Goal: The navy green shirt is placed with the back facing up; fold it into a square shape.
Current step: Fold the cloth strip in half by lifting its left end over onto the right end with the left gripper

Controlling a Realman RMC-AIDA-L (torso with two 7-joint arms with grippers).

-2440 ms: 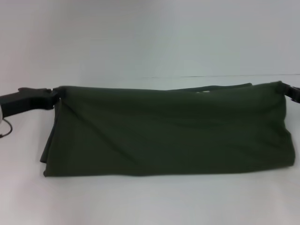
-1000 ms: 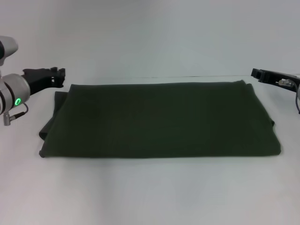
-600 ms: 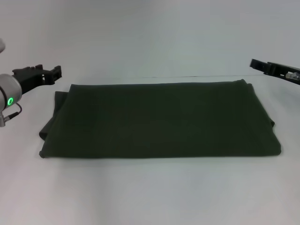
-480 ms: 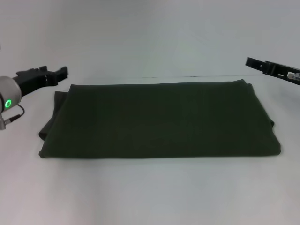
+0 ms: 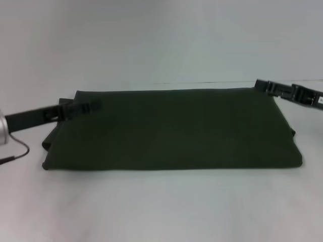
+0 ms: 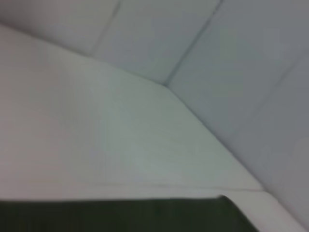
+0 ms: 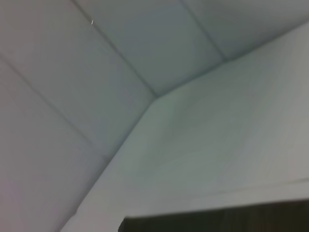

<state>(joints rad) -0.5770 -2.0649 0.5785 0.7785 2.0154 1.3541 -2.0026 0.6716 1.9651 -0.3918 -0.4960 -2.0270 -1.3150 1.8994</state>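
Note:
The navy green shirt [image 5: 171,128] lies flat on the white table as a long folded rectangle, wider than it is deep. My left gripper [image 5: 93,106] reaches in low from the left and sits over the shirt's far left corner. At the far right corner, my right gripper [image 5: 261,85] comes in from the right, its tip at the shirt's edge. A dark strip of the shirt [image 6: 120,215] shows in the left wrist view, with its corner against the table. The right wrist view also catches an edge of the shirt [image 7: 217,220].
The white table [image 5: 161,206] runs wide in front of the shirt and on both sides. Behind it rises a pale panelled wall [image 5: 161,35]. A thin cable [image 5: 17,151] hangs from my left arm near the shirt's left end.
The shirt, held up by both grippers 2.4 s ago, now lies released and still. Both grippers, which had drawn outward, have moved back in to its far corners.

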